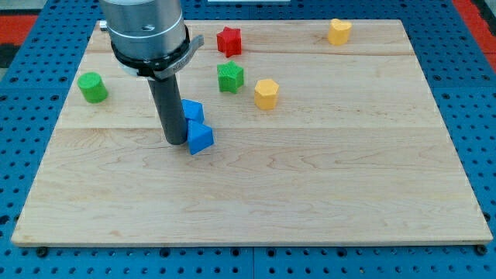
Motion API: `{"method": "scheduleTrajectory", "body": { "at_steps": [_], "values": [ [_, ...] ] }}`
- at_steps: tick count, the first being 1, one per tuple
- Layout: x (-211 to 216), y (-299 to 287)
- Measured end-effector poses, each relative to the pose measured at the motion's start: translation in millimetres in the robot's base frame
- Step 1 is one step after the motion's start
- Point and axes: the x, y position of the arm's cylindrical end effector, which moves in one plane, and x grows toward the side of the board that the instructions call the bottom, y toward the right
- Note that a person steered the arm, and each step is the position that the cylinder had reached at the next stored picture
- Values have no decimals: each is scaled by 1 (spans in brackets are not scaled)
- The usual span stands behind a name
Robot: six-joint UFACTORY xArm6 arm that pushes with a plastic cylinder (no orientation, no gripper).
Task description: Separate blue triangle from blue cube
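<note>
The blue triangle (200, 138) lies left of the board's middle. The blue cube (193, 111) sits just above it, and the two look to be touching. My tip (177, 140) is down on the board right at the triangle's left side. The dark rod rises from there and hides part of the cube's left edge.
A green cylinder (93, 87) sits at the left. A green star block (230, 77) and a yellow block (266, 93) lie above right of the blue pair. A red star block (229, 41) and another yellow block (339, 31) lie along the top of the wooden board (310, 178).
</note>
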Motion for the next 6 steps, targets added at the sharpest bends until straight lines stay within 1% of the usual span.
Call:
{"method": "scheduleTrajectory", "body": {
  "at_steps": [1, 3, 4, 5, 6],
  "values": [
    [6, 21],
    [23, 85],
    [0, 113],
    [-14, 144],
    [-17, 175]
  ]
}}
